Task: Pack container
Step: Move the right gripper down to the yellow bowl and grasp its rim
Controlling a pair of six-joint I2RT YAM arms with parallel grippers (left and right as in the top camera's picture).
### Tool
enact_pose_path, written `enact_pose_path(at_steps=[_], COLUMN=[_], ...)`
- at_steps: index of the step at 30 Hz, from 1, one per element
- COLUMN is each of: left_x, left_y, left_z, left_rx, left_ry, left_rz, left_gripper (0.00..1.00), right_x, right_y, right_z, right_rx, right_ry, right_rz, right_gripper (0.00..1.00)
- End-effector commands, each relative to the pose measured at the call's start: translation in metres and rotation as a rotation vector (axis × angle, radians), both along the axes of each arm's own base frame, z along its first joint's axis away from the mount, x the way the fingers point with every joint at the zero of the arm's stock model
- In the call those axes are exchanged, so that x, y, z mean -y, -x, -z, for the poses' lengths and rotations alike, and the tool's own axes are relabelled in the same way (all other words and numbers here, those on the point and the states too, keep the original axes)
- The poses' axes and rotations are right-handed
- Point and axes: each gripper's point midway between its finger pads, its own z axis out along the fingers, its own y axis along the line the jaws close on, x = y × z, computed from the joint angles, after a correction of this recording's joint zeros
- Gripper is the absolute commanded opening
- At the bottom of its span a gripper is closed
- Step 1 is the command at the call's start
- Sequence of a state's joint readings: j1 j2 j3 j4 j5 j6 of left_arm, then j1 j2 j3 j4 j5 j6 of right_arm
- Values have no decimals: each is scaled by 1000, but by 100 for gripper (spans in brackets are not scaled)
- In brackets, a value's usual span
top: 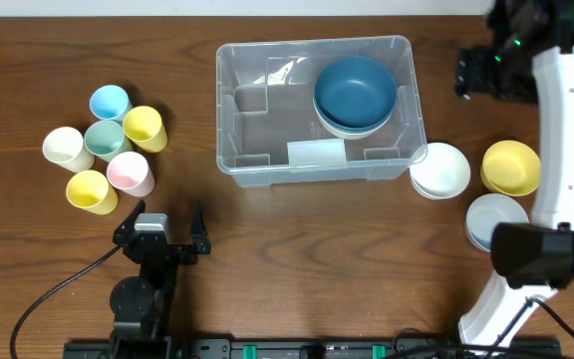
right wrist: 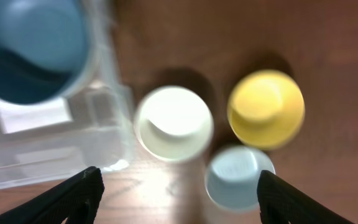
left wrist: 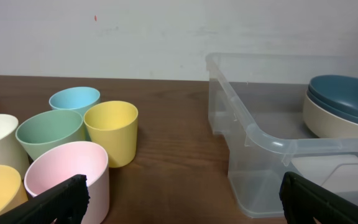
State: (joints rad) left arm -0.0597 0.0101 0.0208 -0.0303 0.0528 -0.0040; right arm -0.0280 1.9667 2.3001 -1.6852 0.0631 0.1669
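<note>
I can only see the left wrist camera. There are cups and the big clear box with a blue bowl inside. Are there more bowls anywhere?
Observer: Yes, three more stand outside, to the right of the container: a white bowl, a yellow bowl and a pale blue bowl.
Operator: Is the other arm holding one?
Observer: No. The right gripper hangs open above them with nothing in it.
Operator: Which one is nearest the box?
Observer: The white bowl, just beside the container's near right corner.
</note>
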Motion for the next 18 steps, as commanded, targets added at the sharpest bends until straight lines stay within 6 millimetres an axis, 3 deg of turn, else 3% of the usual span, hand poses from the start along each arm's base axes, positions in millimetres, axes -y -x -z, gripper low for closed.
enact_pose_path(at_steps=[1,5,10,13,18], left_x=[-1,-1,-1,-1,-1], left_y=[1,1,1,1,1], left_z=[16,16,16,16,16], left_rx=[-47,-47,-47,-47,-47], left_ry=[9,9,9,9,9], left_rz=[-6,-6,-6,-6,-6], left_gripper=[98,98,98,98,98], right_x=[28,43,41,41,40], right_y=[15,19,23,25,20], right_z=[28,74,128,152,175], right_rx=[-89,-163,-212,-221,-191], right_ry=[12,-13,-63,-63,-71], right_rz=[113,159,169,164,152], right_gripper=[81,82,82,82,82])
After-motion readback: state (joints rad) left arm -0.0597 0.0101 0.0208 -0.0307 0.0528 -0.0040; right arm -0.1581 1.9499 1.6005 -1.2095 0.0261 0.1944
